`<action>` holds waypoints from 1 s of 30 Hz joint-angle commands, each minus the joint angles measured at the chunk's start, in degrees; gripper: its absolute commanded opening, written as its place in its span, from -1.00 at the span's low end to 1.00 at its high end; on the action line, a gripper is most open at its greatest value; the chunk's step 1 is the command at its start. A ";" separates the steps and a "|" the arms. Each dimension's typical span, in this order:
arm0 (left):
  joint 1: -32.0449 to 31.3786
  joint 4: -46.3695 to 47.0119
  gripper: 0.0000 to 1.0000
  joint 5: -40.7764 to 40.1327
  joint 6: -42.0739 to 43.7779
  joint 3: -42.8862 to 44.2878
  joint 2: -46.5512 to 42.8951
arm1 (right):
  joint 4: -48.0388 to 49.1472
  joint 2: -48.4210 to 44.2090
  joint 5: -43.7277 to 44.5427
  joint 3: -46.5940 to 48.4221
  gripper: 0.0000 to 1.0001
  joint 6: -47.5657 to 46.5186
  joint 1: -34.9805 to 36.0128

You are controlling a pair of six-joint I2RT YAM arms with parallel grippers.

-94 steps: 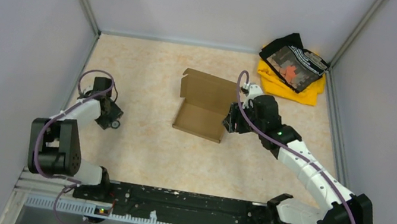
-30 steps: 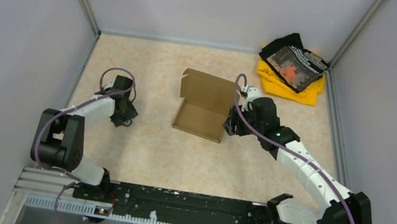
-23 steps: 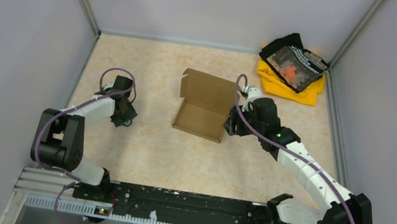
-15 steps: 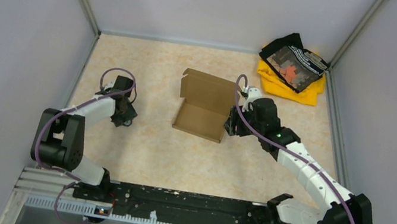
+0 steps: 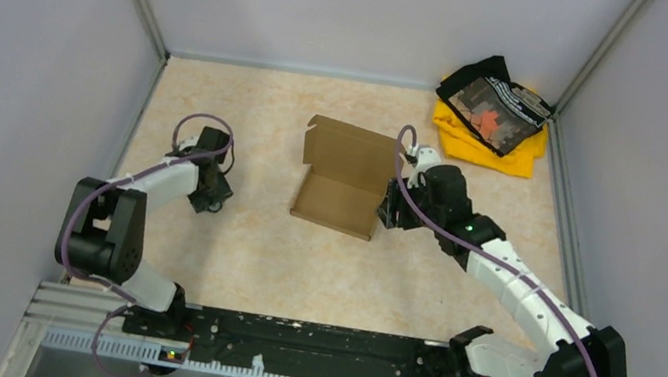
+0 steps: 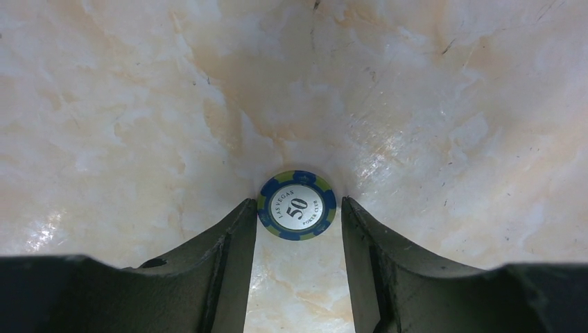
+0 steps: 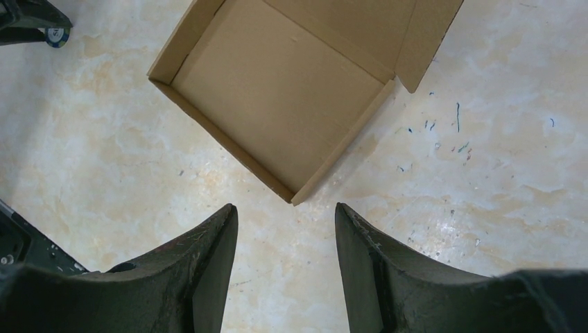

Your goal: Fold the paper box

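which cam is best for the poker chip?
Left wrist: the poker chip sits centred at the tips of the left gripper, print readable. Right wrist catches just a sliver at its top-left edge; top external shows at most a speck.

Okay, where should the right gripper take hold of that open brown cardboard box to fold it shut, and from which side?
Probably the lid panel of the brown cardboard box, at its free far edge. It looks raised behind the tray, a thin sheet the open right gripper could pinch from above, one finger on each face.
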 commanded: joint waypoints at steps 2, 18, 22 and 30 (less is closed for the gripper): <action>-1.29 -4.88 0.05 10.13 -3.85 -5.75 5.52 | 2.09 -2.21 0.61 0.32 0.07 -1.04 0.18; -3.02 -3.25 -0.19 11.02 -2.79 -6.76 3.08 | 2.02 -2.91 0.74 -0.52 0.07 -1.06 0.17; -5.42 -3.59 -0.21 10.75 -2.72 -4.53 3.56 | 1.86 -3.21 0.85 -0.56 0.07 -1.06 0.17; -10.39 -4.80 -0.20 9.44 -3.25 0.95 7.78 | 1.01 -3.97 1.61 -0.76 0.07 -1.32 0.17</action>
